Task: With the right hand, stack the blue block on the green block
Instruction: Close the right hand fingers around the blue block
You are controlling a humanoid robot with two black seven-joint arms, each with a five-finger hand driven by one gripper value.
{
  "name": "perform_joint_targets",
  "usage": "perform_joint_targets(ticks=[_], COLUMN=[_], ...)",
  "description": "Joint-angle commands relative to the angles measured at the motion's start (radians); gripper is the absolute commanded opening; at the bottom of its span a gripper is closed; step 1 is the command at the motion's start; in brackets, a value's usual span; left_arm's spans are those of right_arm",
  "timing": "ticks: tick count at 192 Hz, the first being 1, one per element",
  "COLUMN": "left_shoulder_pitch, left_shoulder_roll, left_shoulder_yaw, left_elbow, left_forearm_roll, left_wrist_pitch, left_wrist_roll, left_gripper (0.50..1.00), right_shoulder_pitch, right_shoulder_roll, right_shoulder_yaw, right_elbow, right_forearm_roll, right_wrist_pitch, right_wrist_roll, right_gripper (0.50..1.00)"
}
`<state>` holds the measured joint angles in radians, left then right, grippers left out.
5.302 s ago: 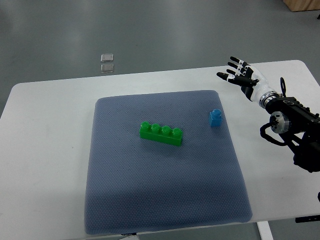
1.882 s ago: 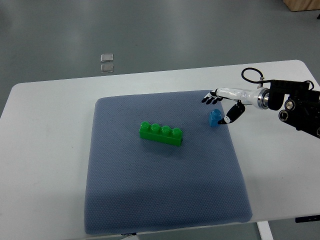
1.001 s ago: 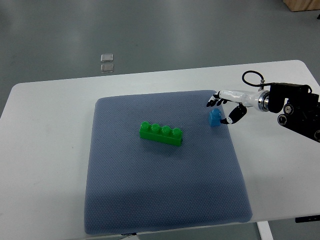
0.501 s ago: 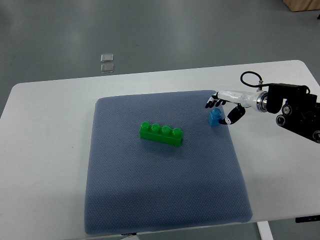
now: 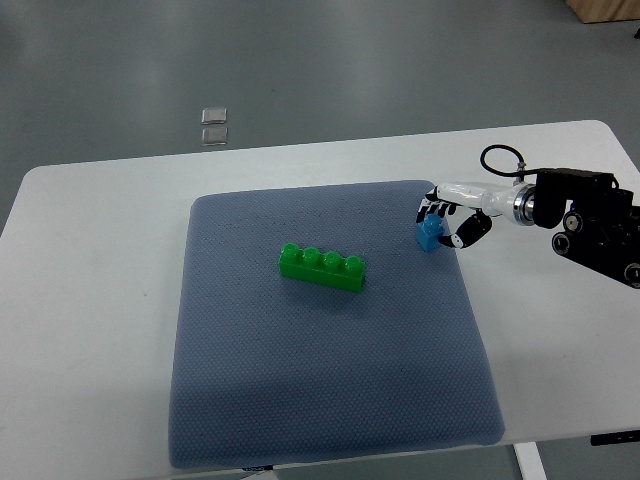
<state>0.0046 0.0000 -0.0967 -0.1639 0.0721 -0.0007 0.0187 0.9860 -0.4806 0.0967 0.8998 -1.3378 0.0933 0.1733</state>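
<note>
A small blue block [image 5: 429, 238] sits on the grey-blue mat [image 5: 330, 380] near its right edge. My right hand [image 5: 443, 222] reaches in from the right and closes around it: the fingers [image 5: 431, 209] curl over its far top and the thumb [image 5: 467, 232] presses at its right side. The block rests on the mat. A long green block [image 5: 322, 267] with several studs lies near the mat's middle, well to the left of the hand. The left arm does not show.
The mat lies on a white table [image 5: 90, 300]. The black forearm with its cable loop [image 5: 585, 215] stretches over the table's right side. Two small clear squares [image 5: 213, 126] lie on the floor beyond the table's far edge.
The right hand swung down from the table's far right corner to the blue block, and its fingers have drawn in around the block. Neither block has shifted.
</note>
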Motion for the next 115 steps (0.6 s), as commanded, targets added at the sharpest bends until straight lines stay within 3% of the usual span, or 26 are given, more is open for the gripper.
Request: perform_joint_targets(ticks=[1, 51, 115], left_shoulder_pitch=[0.0, 0.0, 0.0], left_shoulder_roll=[0.0, 0.0, 0.0], left_shoulder_yaw=[0.0, 0.0, 0.0], left_elbow=[0.0, 0.0, 0.0], left_forearm_roll=[0.0, 0.0, 0.0], left_wrist_pitch=[0.001, -0.001, 0.001], left_wrist_roll=[0.0, 0.0, 0.0], left_gripper=[1.0, 1.0, 1.0], right_shoulder_pitch=[-0.001, -0.001, -0.004], right_shoulder_roll=[0.0, 0.0, 0.011], right_shoulder_yaw=[0.0, 0.0, -0.003], right_elbow=[-0.002, -0.005, -0.004], right_forearm_roll=[-0.008, -0.009, -0.011], right_wrist_pitch=[-0.003, -0.004, -0.018], right_wrist_roll=[0.0, 0.002, 0.011], right_gripper=[0.666, 0.637, 0.509])
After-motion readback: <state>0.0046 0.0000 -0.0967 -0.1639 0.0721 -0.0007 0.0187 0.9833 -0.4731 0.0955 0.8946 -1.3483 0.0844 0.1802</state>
